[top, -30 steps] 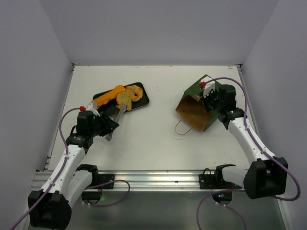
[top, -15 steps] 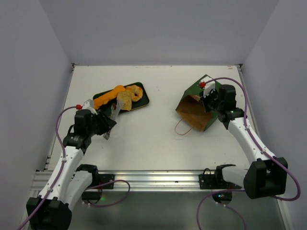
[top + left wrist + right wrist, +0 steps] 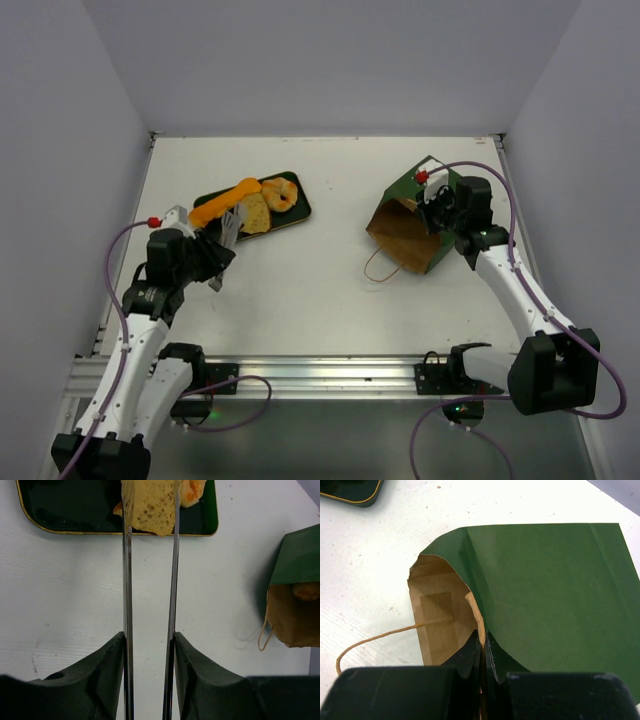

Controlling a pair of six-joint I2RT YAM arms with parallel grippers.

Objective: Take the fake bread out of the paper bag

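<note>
Pinching rim of dark green paper bag (image 3: 545, 580) tight in right gripper (image 3: 482, 647), hovering metal tongs in left gripper (image 3: 225, 257) by tan bread slice (image 3: 150, 507) on dark green tray (image 3: 60, 510), risking tearing rim when reaching golden roll (image 3: 306, 591) inside bag.

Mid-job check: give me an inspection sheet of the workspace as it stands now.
Surface: white table, only tray and bag on it.
Job's things: paper bag tipped over, mouth open, one bread piece inside; orange loaf, round roll on green tray, tan slice at its edge.
Clutter: nothing seen.
Grippers: left gripper holds metal tongs, tips by the tan slice; right gripper shut on the bag's rim.
Cables: purple cables along both arms.
Surroundings: pale walls on three sides.
</note>
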